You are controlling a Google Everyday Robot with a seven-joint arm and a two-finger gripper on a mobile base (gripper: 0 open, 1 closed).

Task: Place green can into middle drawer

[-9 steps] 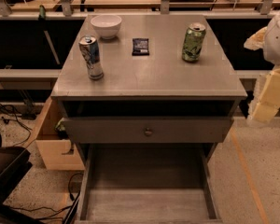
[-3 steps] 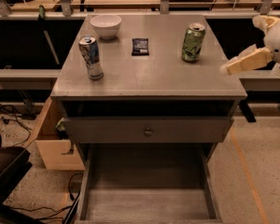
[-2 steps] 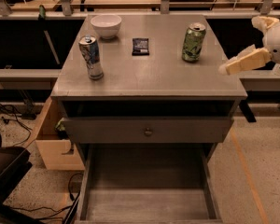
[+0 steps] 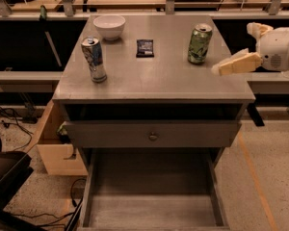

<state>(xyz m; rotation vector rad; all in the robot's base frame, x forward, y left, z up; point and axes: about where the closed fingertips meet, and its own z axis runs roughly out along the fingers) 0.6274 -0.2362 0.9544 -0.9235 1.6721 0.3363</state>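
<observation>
The green can (image 4: 199,44) stands upright on the right rear part of the grey cabinet top (image 4: 154,76). My gripper (image 4: 236,64) reaches in from the right at the cabinet top's right edge, just right of and a little in front of the can, apart from it and holding nothing. The middle drawer (image 4: 151,211) is pulled out wide at the bottom of the view, with a bare floor and thin side walls.
A taller blue-and-silver can (image 4: 94,59) stands front left on the top, a white bowl (image 4: 109,26) at the back left, a small dark packet (image 4: 145,47) in the middle. A drawer front with a round knob (image 4: 153,135) sits above the open drawer. A wooden box (image 4: 55,148) is at the left on the floor.
The gripper has come down a little and crept left toward the green can. The cans and drawers have not moved.
</observation>
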